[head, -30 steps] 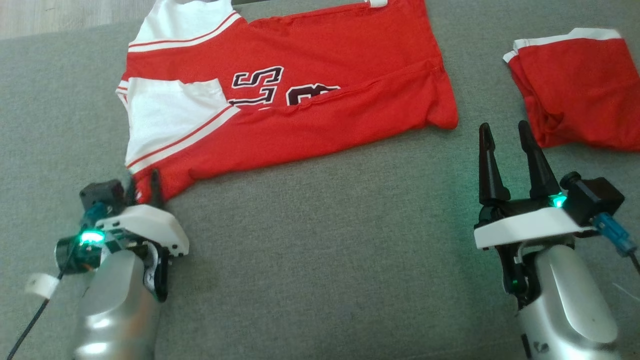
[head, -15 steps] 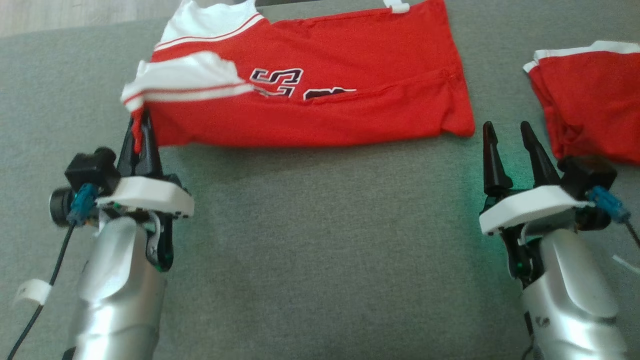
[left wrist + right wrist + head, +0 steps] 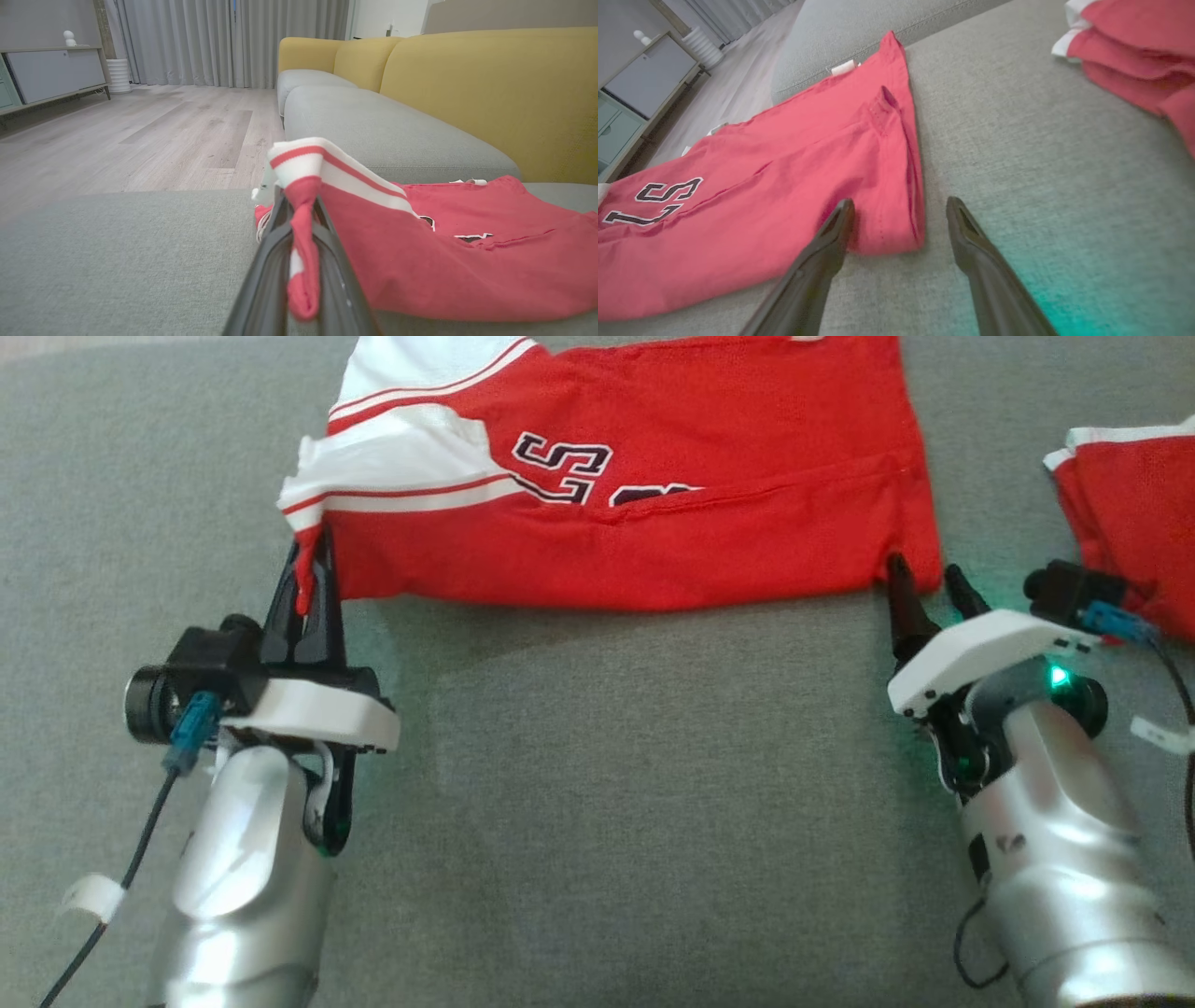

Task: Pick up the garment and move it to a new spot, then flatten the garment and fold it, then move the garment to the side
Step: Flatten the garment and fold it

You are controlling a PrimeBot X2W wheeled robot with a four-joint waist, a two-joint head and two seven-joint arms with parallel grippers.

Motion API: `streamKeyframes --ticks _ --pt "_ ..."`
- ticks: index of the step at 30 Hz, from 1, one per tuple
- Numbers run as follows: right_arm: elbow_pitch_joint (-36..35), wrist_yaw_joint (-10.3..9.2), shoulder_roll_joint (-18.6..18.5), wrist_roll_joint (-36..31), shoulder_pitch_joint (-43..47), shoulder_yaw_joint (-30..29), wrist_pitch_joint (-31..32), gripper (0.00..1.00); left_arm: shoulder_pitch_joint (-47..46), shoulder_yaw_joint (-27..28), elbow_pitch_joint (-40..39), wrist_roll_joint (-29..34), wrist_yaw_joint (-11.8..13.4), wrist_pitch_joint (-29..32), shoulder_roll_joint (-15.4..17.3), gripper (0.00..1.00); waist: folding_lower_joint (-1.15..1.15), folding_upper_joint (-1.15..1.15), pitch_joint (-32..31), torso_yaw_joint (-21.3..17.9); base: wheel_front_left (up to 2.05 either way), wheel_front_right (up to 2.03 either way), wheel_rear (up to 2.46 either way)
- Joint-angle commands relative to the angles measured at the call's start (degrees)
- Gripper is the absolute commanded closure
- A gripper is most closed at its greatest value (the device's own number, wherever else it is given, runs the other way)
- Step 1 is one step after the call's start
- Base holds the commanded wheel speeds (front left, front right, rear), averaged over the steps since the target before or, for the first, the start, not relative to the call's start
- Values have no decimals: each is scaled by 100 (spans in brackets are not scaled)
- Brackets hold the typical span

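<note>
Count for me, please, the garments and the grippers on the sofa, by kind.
Garments: 2, the jersey and a folded garment
Grippers: 2, the left gripper shut on the jersey, the right gripper open
Total: 4

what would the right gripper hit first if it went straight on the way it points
Probably the near corner of the red jersey, just ahead between its open fingers, though depth is unclear.

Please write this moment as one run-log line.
left gripper: shut on jersey sleeve edge, lifted | right gripper: open around jersey hem corner | second red garment: lying far right
</note>
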Motion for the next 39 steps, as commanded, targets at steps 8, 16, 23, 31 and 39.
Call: streamKeyframes --ticks 8,16,23,31,39 --pt "909 -4 33 -65 -760 442 -170 100 -164 110 -206 121 -34 -62 115 100 0 0 72 125 0 0 0" --pt "1224 -4 14 -624 -835 305 -810 100 77 271 -90 148 9 -62 308 100 0 0 -205 -76 0 0 0" --pt "979 -4 -93 -398 -369 562 -557 100 449 291 -5 167 -4 -62 362 100 0 0 -697 -228 0 0 0" --pt "18 -4 -459 266 601 1109 406 100 1071 57 186 100 -180 156 384 100 0 0 -1264 -348 0 0 0" --pt "-1231 -4 -798 665 1720 1063 1340 100 1817 -141 -139 -8 -251 650 422 100 0 0 -1569 -369 0 0 0"
